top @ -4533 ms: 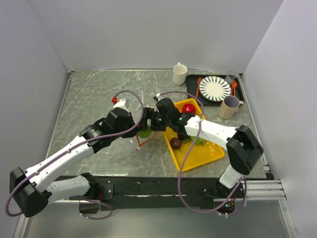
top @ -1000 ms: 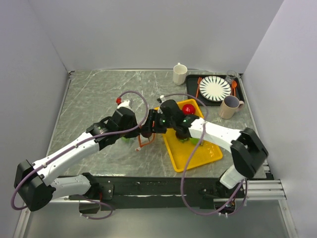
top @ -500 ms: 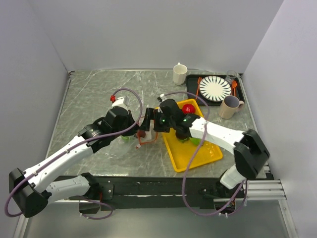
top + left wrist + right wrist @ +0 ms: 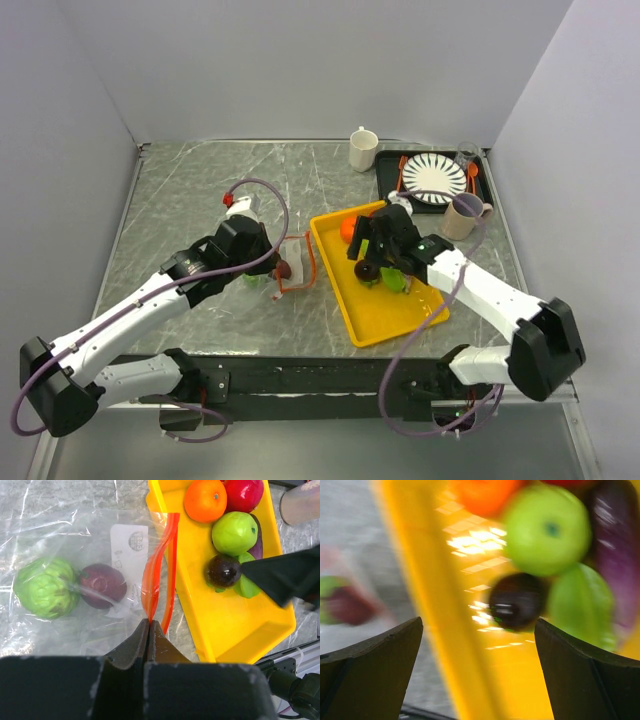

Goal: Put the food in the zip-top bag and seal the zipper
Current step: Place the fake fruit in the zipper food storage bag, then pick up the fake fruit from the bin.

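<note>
Right jaws wide, empty, back over yellow tray above dark fruit; purple fruit now in bag beside green one. Left jaws pinch zipper, mouth open; more to load

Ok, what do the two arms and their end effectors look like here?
The left arm and right arm have white links with black joints and bases. A purple cable loops along each. The left end effector and right end effector are black, with dark wedge-shaped fingers. A small red cap sits by the left wrist.
</note>
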